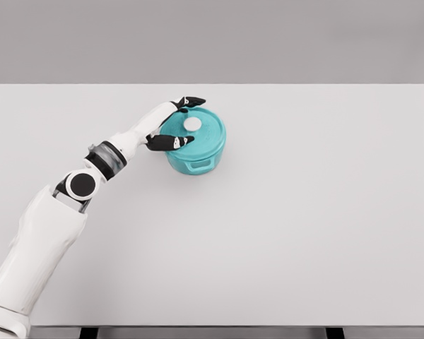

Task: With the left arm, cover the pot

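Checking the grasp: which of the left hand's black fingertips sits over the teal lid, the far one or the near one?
The far one is only at the rim of the teal lid; the near black fingertip reaches furthest in.

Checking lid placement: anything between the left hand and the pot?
Only the teal lid, sitting on the pot. The left hand spans the lid's left edge, fingers spread, per head view.

Smooth teal pot (198,161); matt white table (304,226).

A plain white table (304,233) fills most of the frame. A teal pot (198,157) with its lid (201,131) on stands on it, upper left of centre.
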